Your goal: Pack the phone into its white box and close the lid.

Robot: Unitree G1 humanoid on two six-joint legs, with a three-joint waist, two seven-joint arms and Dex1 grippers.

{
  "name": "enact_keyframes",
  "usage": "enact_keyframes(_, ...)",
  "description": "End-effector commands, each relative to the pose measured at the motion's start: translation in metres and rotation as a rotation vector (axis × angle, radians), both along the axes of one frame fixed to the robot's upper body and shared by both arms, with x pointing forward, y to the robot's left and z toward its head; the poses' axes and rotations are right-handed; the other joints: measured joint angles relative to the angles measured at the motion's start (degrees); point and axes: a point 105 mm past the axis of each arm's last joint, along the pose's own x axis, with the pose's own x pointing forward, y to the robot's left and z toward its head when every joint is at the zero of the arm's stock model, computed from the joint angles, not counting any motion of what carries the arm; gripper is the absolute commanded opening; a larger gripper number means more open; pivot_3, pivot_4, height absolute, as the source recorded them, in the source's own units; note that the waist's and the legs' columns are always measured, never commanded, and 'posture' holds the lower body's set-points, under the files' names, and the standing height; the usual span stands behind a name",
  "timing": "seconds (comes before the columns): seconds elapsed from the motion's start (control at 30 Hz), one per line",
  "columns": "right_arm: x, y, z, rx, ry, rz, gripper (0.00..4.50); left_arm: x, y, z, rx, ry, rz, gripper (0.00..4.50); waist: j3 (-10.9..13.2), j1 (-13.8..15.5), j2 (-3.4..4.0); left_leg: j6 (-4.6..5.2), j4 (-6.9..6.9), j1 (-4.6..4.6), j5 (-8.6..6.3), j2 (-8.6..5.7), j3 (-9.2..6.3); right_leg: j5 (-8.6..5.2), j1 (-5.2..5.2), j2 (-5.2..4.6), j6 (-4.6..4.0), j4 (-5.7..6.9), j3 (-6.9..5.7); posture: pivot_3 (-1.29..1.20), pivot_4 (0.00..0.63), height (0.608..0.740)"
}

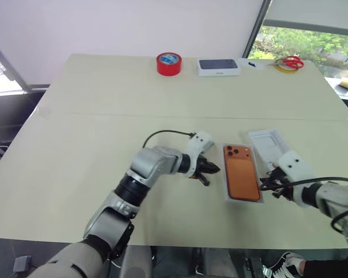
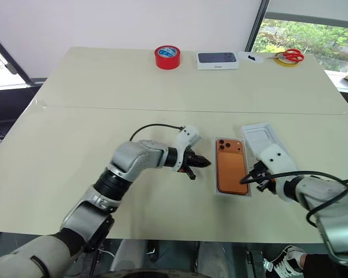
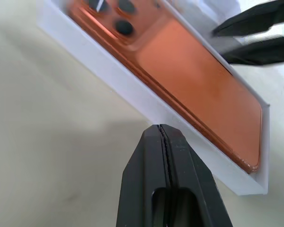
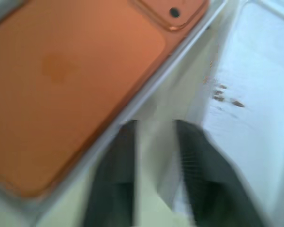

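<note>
The phone [image 1: 242, 173] lies back-up in the white box [image 1: 228, 184], its dark lenses at the end far from the robot. The box rests on the cream table [image 1: 104, 116], near the robot's edge. Just to the right of the box, and a little farther back, lies a white tray-like piece [image 1: 267, 143] with a rounded recess, open side up; whether this is the lid cannot be told.

The left gripper [image 1: 209, 171] sits just left of the box, pointing at its long side, fingers [image 3: 165, 179] pressed together and holding nothing. The right gripper [image 1: 268, 186] is just right of the box's near end, its fingers [image 4: 194, 161] apart around bare table, touching neither box nor white piece.

Far beyond the box, along the table's back edge, stand a red tape roll [image 1: 169, 63], a blue-topped white box [image 1: 218, 67] and red scissors [image 1: 291, 61].
</note>
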Motion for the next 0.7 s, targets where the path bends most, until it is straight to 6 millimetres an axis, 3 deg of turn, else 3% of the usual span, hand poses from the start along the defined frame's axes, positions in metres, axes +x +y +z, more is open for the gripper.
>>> enact_keyframes(0.03, 0.004, -0.002, 0.022, -0.012, -0.056, 0.017, 3.38, 0.000, 0.012, 0.019, -0.071, -0.059, -0.008, 0.00, 0.0, 0.0, 0.02, 0.00, 0.00, 0.02, 0.00, 0.01, -0.01, 0.00, 0.03, 0.02, 0.00, 0.00, -0.01, 0.00, 0.150, 0.730)
enact_keyframes(0.07, 0.009, -0.005, 0.023, 0.007, -0.051, -0.008, 3.88, 0.000, 0.017, 0.022, -0.086, -0.084, -0.013, 0.00, 0.0, 0.0, 0.03, 0.00, 0.01, 0.03, 0.00, 0.02, -0.01, 0.00, 0.04, 0.02, 0.00, 0.00, -0.01, 0.00, 0.150, 0.730)
enact_keyframes(0.37, 0.038, -0.031, 0.010, 0.118, 0.080, -0.227, 3.88, -0.022, 0.049, 0.025, -0.092, -0.329, -0.213, 0.00, 0.0, 0.4, 0.10, -0.01, 0.01, 0.01, 0.00, -0.01, 0.08, 0.00, 0.03, -0.02, -0.02, -0.03, 0.00, 0.00, 0.150, 0.730)
enact_keyframes(0.7, 0.055, -0.024, 0.004, 0.163, 0.181, -0.227, 3.88, -0.036, 0.055, 0.019, -0.063, -0.398, -0.308, 0.00, 0.0, 0.0, 0.16, 0.00, 0.01, 0.01, 0.00, 0.02, 0.14, 0.01, -0.01, 0.00, -0.01, 0.00, 0.01, 0.00, 0.150, 0.730)
